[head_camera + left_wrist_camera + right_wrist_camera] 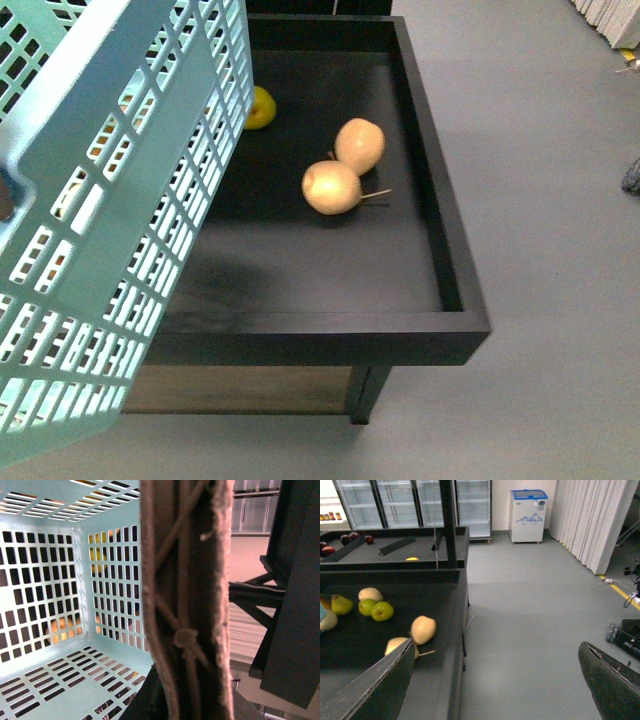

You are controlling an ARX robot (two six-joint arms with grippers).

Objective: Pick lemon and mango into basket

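Left jaws clamp the brown handle (187, 605), so the basket (90, 90) hangs tilted under them, ready for loading. Right jaws gape wide and empty, with a lemon-ish yellow fruit (262, 107) on the counter (330, 325) well beyond them.

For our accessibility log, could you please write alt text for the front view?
A light aqua slotted basket fills the left, tilted over a black rimmed table. Two tan fruits lie close together on it; a yellow fruit peeks out behind the basket.

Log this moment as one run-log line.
basket: raised, tilted, no fruit seen inside | left wrist view: handle close up, grip unseen | right gripper: open, empty | yellow fruit: on tray
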